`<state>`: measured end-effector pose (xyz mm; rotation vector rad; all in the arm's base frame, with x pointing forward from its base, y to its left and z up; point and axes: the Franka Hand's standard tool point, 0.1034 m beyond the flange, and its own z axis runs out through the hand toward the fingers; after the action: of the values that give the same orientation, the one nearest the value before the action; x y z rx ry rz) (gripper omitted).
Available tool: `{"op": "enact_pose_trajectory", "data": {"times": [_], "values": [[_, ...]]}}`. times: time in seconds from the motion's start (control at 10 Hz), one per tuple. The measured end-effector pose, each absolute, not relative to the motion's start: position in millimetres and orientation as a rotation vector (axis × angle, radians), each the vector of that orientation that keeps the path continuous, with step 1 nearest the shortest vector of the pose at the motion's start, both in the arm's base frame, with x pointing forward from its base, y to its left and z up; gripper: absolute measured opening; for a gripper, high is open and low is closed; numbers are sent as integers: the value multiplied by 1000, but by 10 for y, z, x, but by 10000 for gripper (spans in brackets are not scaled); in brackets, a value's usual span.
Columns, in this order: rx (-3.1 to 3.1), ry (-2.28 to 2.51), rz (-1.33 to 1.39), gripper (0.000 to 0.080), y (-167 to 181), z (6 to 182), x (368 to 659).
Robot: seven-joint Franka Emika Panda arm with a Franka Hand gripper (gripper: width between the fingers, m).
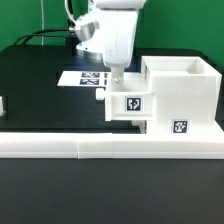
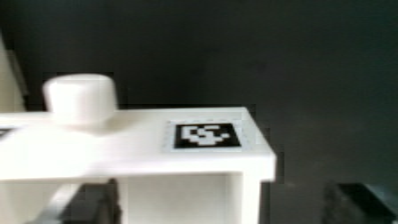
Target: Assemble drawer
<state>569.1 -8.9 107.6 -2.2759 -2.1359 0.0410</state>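
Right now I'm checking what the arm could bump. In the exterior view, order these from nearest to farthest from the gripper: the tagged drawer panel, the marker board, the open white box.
1. The drawer panel, directly under the gripper.
2. The marker board, flat on the table just behind, toward the exterior view's left.
3. The open white box: its centre lies farthest, toward the exterior view's right.

The drawer (image 1: 150, 97) is showing plain white on every face, with black-and-white square tags (image 1: 133, 103) printed on its panels. The knob (image 2: 80, 102) on its front is showing white too. The desk (image 1: 40, 85) is lying matte black beneath. The marker board (image 1: 84, 78) is showing white with black tags. The rail (image 1: 100, 147) along the front is gleaming white. The arm (image 1: 108, 35) is showing white.
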Motion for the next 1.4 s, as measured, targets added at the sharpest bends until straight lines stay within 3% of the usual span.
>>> {"op": "enact_pose_trajectory", "data": {"times": [0.4,0.7,1.0,1.4], "values": [[-2219,-2189,68,648,-648,1180,5649],[-2180,-2188,36,649,-698,1139,5632],[-1990,-2171,-89,649,-747,778,5603],[-2051,-2050,-83,649,-361,630,5585]]}}
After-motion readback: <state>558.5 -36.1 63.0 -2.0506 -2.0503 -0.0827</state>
